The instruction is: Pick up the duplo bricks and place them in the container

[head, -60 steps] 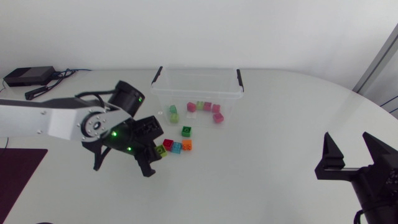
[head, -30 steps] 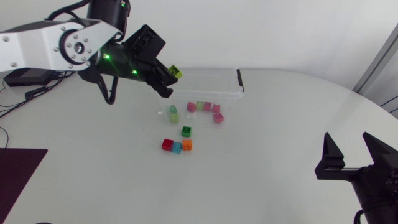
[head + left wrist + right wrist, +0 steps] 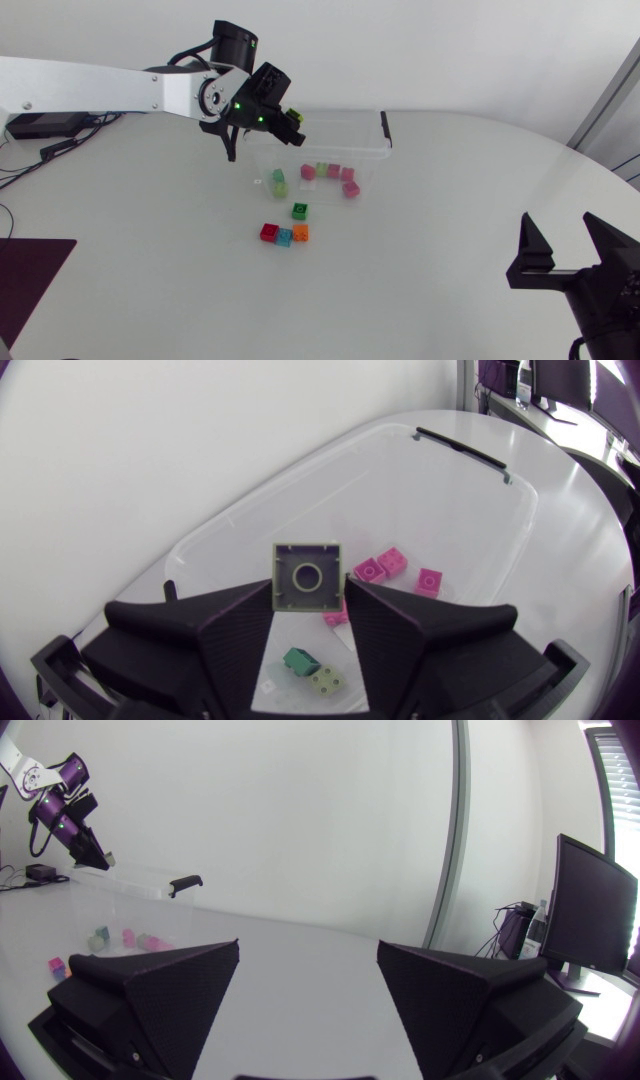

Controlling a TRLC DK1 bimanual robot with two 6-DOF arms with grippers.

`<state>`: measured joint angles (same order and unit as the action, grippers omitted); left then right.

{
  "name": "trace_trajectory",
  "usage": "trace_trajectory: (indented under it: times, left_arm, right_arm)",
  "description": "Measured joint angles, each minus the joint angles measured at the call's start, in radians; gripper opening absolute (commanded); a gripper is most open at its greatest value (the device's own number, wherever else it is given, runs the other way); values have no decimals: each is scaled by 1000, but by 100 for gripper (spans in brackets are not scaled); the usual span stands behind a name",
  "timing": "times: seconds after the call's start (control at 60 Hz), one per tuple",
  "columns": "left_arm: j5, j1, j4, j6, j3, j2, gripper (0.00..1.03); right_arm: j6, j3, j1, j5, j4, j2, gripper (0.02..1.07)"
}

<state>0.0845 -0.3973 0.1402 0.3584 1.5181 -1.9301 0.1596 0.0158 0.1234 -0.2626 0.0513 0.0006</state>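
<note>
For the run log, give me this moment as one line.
left gripper: shut on lime brick, above container | right gripper: open, empty | loose bricks: four on table

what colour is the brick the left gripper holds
Pale yellow-green brick, clearest in left wrist view.

Container (image 3: 340,150) clear glossy plastic; bricks (image 3: 284,236) smooth shiny plastic; table (image 3: 430,230) smooth, semi-matt wht; left gripper (image 3: 308,592) matt blk.

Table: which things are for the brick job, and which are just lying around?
For the job: container, held brick, left gripper, bricks inside, green brick, red brick, blue brick, orange brick.
Just lying about: black box, cables.
</note>
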Motion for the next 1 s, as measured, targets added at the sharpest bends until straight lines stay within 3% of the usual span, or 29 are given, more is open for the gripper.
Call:
trace_trajectory:
  times: [0.017, 0.25, 0.417, 0.517, 0.733, 1.0]
  left_arm:
    - [-5, 0, 1, 0, 4, -3, 99]
    - [3, 12, 19, 34, -57, 93, 99]
    - [192, 90, 67, 208, -235, 362, 98]
    - [294, 144, 145, 386, -353, 476, 97]
    - [353, 204, 270, 661, -478, 431, 97]
    - [378, 217, 330, 873, -482, 258, 97]
  right_arm:
    - [0, 0, 0, 0, 0, 0, 102]
    - [0, 0, 0, 0, 0, 0, 102]
    - [0, 0, 0, 0, 0, 0, 102]
    - [0, 0, 0, 0, 0, 0, 102]
    - [0, 0, 0, 0, 0, 0, 102]
    - [0, 0, 0, 0, 0, 0, 102]
